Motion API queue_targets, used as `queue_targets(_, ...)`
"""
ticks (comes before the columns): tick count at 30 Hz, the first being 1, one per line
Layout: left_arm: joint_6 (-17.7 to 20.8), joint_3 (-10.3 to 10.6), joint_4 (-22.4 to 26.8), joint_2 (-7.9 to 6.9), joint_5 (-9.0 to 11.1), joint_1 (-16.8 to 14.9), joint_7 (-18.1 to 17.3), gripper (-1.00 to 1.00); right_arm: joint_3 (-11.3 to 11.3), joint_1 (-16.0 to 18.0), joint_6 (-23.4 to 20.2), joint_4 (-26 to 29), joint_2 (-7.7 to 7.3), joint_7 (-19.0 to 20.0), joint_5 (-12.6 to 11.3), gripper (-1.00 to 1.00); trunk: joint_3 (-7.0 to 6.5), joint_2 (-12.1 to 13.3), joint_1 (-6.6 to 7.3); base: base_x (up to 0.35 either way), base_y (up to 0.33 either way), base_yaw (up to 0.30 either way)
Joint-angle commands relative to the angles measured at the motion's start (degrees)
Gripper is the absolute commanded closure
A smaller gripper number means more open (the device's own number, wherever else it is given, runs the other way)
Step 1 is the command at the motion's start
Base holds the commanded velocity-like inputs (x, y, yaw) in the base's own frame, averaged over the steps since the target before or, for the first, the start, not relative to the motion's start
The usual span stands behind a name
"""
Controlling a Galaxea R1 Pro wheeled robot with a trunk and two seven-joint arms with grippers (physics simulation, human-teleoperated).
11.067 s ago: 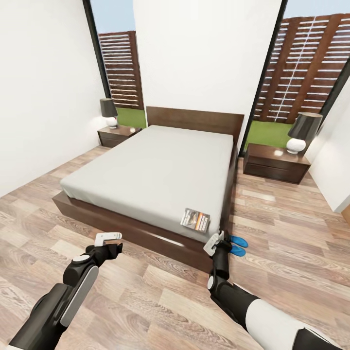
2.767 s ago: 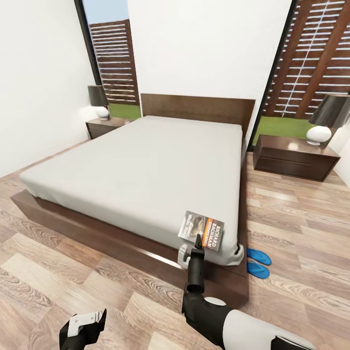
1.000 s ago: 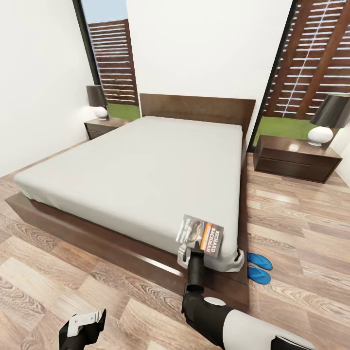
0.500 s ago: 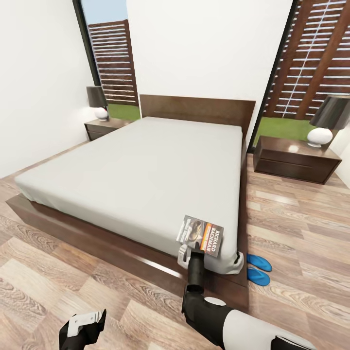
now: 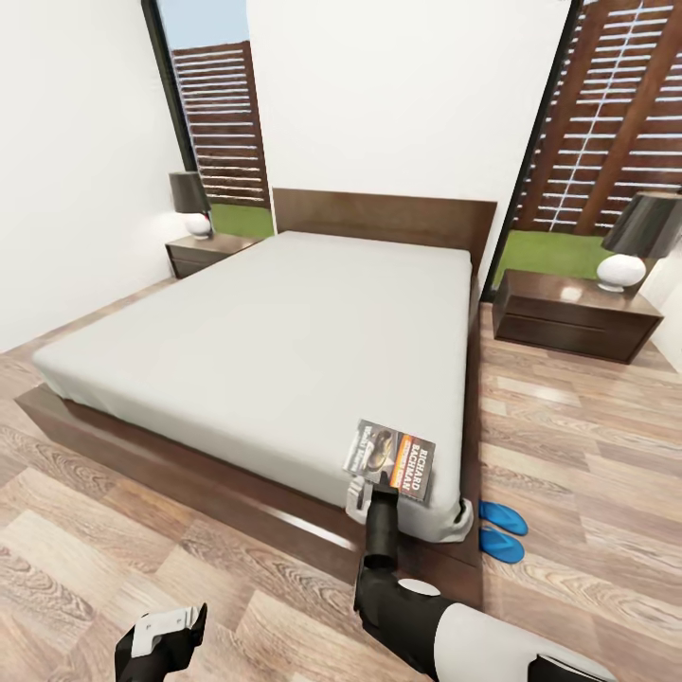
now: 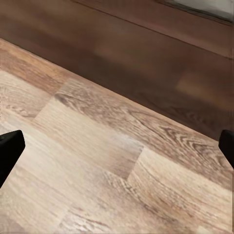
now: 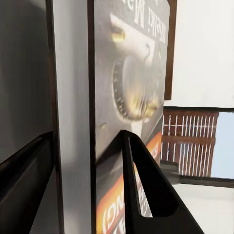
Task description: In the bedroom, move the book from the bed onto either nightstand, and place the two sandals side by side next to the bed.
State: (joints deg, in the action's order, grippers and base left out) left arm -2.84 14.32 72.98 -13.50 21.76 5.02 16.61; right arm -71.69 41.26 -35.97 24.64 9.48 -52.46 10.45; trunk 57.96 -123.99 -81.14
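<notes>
Fingers (image 7: 146, 190) of our right gripper (image 5: 379, 490) pinch the book (image 5: 391, 457) at the bed's (image 5: 275, 332) near corner, left gripper (image 5: 169, 632) spread wide over floor (image 6: 97, 161), its tips cropped.

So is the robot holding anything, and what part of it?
Yes. The right claw pinches the book by its near edge, at the bed corner. The left claw is open and holds nothing.

Light-grey mattress (image 5: 284, 341), dark-brown frame (image 5: 237, 488). Dark cover, orange band on book (image 5: 393, 457). Bright-blue sandals (image 5: 500, 530). Light-brown plank floor (image 5: 587, 445). White walls (image 5: 379, 95).
</notes>
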Motion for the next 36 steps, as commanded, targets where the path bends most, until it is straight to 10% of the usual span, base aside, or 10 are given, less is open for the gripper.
queue_targets(1, -0.1, 0.1, 0.0, 0.18, 0.9, 0.0, 0.4, -1.0, -0.2, 0.0, -0.3, 0.0, 0.01, 0.1, 0.0, 1.0, -0.15, 0.4, 0.23, -0.127, 0.0, 0.0)
queue_targets(36, 0.0, 0.0, -0.6, 1.19, 1.2, 0.0, 0.7, -1.0, -0.2, 0.0, 0.9, 1.0, 0.01, -0.3, 0.2, 1.0, -6.43, 14.4, 7.92, -0.328, 0.0, 0.0)
